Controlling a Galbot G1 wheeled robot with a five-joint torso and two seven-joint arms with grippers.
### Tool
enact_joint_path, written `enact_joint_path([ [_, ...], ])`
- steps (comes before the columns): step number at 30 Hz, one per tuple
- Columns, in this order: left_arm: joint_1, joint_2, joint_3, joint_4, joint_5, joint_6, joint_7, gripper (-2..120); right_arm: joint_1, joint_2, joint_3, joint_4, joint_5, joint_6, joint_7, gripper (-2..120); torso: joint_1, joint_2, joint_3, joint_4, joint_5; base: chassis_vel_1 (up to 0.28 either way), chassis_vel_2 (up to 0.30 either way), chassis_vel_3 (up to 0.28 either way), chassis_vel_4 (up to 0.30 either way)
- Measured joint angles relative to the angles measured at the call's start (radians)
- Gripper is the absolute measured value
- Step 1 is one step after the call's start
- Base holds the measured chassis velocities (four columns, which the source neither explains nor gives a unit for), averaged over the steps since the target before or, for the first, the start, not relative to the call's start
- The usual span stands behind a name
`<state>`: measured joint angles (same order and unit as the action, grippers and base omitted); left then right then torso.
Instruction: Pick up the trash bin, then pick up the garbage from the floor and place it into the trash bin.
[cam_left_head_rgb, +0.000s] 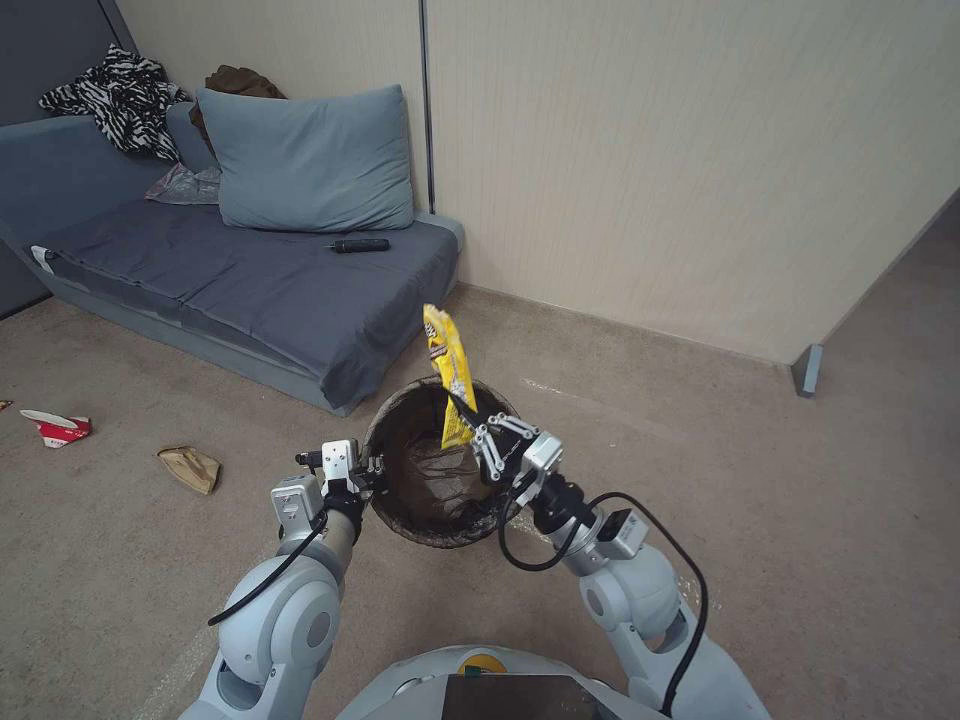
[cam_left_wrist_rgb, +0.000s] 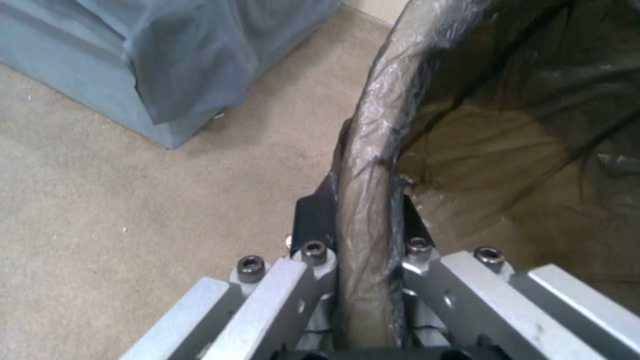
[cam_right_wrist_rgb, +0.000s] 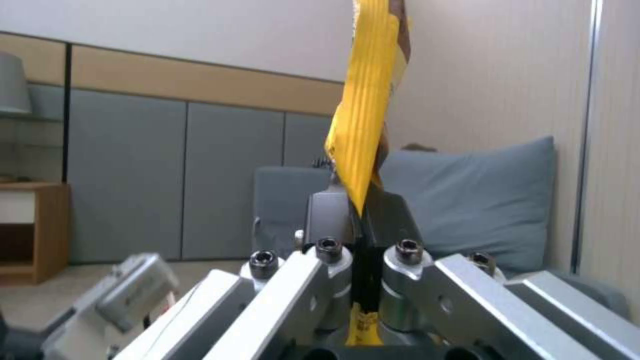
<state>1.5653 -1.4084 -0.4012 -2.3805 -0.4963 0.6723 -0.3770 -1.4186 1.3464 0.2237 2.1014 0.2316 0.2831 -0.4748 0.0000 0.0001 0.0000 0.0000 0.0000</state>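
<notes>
While the bin is hanging off the floor in front of the robot, the task is standing partway done:

Left gripper (cam_left_wrist_rgb: 360, 220): its fingers are clamping the lined rim of the trash bin (cam_left_head_rgb: 425, 470) on the robot's left side, holding the bin up, so the first step looks finished.

Right gripper (cam_left_head_rgb: 472, 418): its fingers are pinching the lower part of the yellow wrapper (cam_left_head_rgb: 449, 375), which is standing up above the bin's far right rim, its lower end hanging over the opening.

Bin inside: the brown liner is showing, and I cannot tell whether any litter is lying in it.

Step in hand: by my judgement the wrapper is waiting to be let go into the bin; it is not yet dropped.

Left to do, nearer: a tan paper bag (cam_left_head_rgb: 189, 468) is lying on the carpet to the left, well apart from the bin.

Left to do, farther: a red-and-white cup (cam_left_head_rgb: 58, 428) is lying crushed beyond it, near the sofa (cam_left_head_rgb: 250, 280).
</notes>
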Motion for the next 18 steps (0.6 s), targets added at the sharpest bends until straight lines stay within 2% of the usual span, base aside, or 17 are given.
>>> enact_joint_path([
  [18,-0.007,-0.005,0.003,-0.005,-0.008,0.001,-0.004,4,-0.024,0.021,-0.018,-0.167,-0.075,0.053,-0.005,0,0.000,0.000,0.000,0.0000,0.0000,0.000,0.000,0.000,0.000],
])
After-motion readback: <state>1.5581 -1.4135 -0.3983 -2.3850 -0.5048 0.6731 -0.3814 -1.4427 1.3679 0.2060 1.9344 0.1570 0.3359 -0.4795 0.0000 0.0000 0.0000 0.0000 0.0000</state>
